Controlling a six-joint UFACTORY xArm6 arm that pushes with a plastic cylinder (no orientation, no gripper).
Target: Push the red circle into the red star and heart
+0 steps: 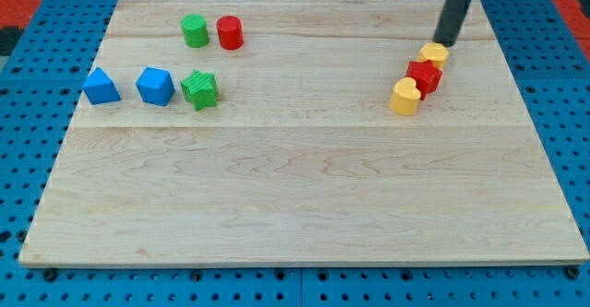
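My tip (pixel 446 41) sitting at view's upper right, just above yellow block (pixel 433 53); no jaws, holding nothing. Red circle (pixel 230 32) resting upper left, close beside green circle (pixel 194 30), well apart from red star (pixel 425 75) and yellow heart (pixel 405 97). Risk: long push dragging green circle along, or circle slipping off rod.

My tip (pixel 446 42) just above the yellow block (pixel 433 53), far from the red circle (pixel 230 32)

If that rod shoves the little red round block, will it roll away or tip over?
Probably neither. The red circle block stands on its flat end, short and squat, so it should slide on the smooth wooden board. An off-centre push may swing it into the green round block close beside it. My tip is far off.
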